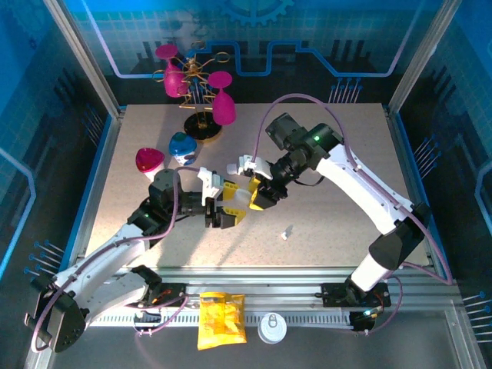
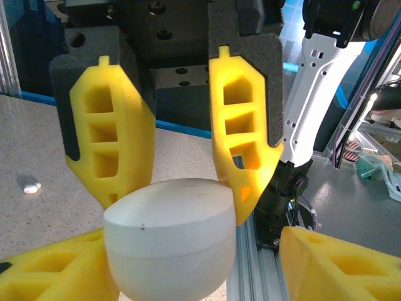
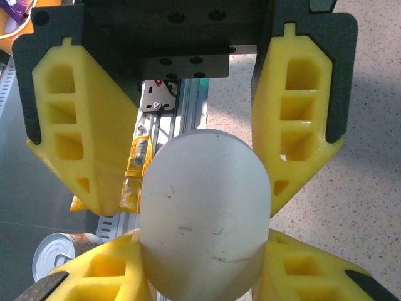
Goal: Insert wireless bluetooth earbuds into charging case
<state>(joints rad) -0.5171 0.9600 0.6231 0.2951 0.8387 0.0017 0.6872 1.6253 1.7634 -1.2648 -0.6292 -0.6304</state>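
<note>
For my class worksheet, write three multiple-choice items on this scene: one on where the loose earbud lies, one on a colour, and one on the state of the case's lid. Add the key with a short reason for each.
1. Where does the loose earbud lie?
A. on the bare table, apart from the charging case
B. on the yellow packet
C. inside a pink glass

2. What colour are the gripper fingers?
A. black
B. white
C. yellow

3. In what state is the charging case's lid?
A. flipped open
B. shut
C. taken off

Key:
1 A: the top view shows it as a small white piece alone on the speckled surface.
2 C: both wrist views show yellow fingers on black mounts.
3 B: the left wrist view shows only a thin seam around the rounded shell.
</note>
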